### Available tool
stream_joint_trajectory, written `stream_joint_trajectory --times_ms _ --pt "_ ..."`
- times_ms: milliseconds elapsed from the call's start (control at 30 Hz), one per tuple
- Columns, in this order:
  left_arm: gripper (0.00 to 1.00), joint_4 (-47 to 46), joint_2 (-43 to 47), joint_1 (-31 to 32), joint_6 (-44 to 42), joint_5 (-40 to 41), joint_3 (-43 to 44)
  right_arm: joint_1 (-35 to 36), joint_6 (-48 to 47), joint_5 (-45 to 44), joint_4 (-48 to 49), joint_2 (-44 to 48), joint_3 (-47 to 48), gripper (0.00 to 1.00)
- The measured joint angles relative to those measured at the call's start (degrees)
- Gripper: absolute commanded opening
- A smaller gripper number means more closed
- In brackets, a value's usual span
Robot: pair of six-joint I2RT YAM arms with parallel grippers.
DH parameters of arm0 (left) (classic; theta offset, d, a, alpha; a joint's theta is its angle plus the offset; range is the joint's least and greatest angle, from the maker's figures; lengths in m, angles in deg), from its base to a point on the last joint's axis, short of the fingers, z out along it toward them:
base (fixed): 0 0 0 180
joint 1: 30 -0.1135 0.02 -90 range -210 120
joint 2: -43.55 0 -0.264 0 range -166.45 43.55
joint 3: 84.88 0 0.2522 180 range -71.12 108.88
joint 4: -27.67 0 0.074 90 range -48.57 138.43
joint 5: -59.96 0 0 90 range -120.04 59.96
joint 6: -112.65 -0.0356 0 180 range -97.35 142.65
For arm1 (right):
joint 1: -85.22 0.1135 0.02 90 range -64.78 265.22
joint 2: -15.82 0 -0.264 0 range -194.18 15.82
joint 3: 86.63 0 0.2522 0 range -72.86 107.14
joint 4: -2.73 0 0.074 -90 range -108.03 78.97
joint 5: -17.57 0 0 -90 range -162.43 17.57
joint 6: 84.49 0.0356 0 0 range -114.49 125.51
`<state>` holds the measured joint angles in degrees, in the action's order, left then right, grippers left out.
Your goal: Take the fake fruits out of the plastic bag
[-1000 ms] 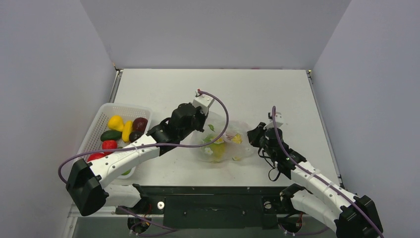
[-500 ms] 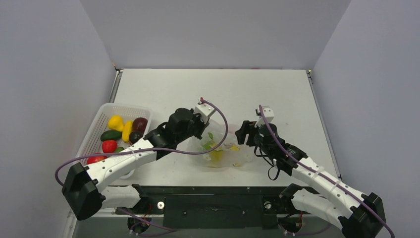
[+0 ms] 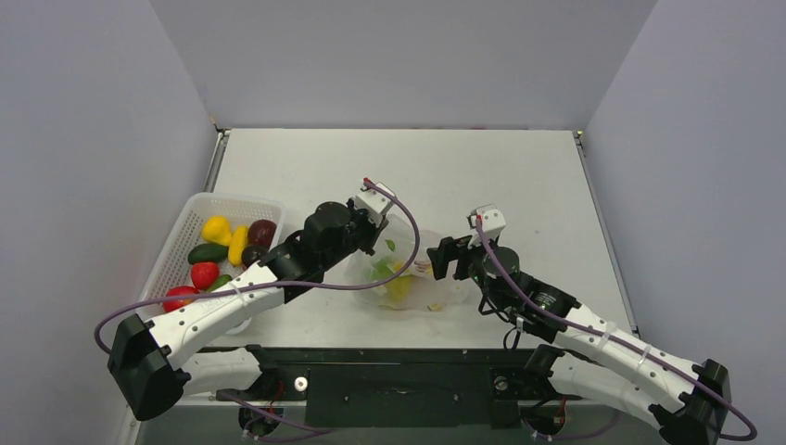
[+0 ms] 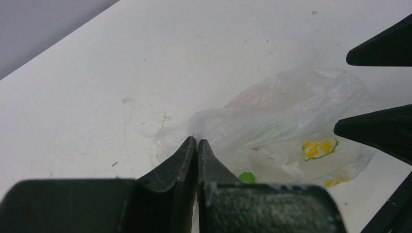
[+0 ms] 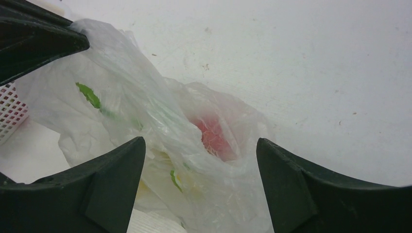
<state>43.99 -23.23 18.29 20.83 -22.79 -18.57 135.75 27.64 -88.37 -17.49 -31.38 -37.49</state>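
The plastic bag [image 3: 408, 278], clear film printed with lime slices and leaves, lies crumpled at mid-table. My left gripper [image 3: 378, 241] is shut on its upper left edge; in the left wrist view the closed tips [image 4: 197, 141] pinch the film of the bag [image 4: 286, 121]. My right gripper [image 3: 445, 262] stands open at the bag's right side. In the right wrist view its jaws [image 5: 200, 148] straddle the bag [image 5: 145, 111], and a red fake fruit [image 5: 214, 138] shows through the film. Several more fake fruits [image 3: 216, 229] lie in the basket.
A white lattice basket [image 3: 190, 218] stands at the left table edge beside the left arm, holding yellow, maroon [image 3: 262, 231], green [image 3: 207, 252] and red [image 3: 205, 273] fruits. Grey walls close in both sides. The table's near edge runs just below the bag.
My right gripper has opened wide and moved left up to the bag. The left gripper has held the bag's edge nearly still.
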Motion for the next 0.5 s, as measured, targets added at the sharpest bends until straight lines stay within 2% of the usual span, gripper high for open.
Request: stream_joint_trajectory --times_ms 67,233,500 --pt "0.00 0.02 0.00 0.00 -0.02 0.09 0.00 0.13 -1.60 -0.90 0.20 0.79 0.17 0.79" --pt "0.00 0.00 -0.02 0.00 -0.02 0.50 -0.02 0.15 -3.56 -0.85 1.25 -2.29 1.29 0.68" --pt "0.00 0.00 -0.02 0.00 -0.04 1.29 -0.02 1.18 -4.63 2.27 3.23 -11.43 1.40 0.67"
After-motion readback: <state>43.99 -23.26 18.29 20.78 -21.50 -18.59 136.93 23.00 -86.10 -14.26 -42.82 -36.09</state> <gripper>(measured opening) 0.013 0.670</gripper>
